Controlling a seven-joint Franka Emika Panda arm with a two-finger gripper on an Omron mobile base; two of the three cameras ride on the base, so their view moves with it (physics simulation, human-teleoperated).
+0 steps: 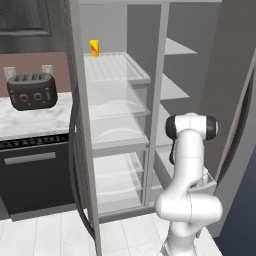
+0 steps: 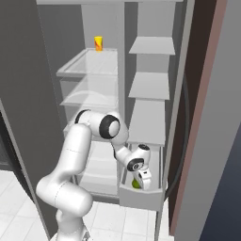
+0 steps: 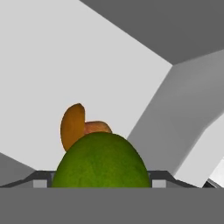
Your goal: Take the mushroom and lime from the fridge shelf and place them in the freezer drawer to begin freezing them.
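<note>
My gripper (image 2: 140,181) reaches down into the pale grey freezer drawer (image 2: 141,198) at the bottom right of the open fridge. It is shut on the lime (image 3: 100,162), a smooth green ball that fills the gap between the two fingertips (image 3: 40,181). From the right base view a bit of the lime (image 2: 135,184) shows beside the hand, low inside the drawer. Just behind the lime, the mushroom (image 3: 75,127) lies tipped over on the drawer floor, its orange-brown cap seen from the side. The fridge shelf (image 2: 89,63) is high on the left side.
A yellow cup with a red mark (image 2: 98,43) stands at the back of the fridge shelf (image 1: 115,65). Clear bins (image 1: 117,132) sit below it, narrow grey shelves (image 2: 149,84) above the drawer. The fridge door (image 2: 207,117) stands open on the right. A toaster (image 1: 31,91) sits on the counter.
</note>
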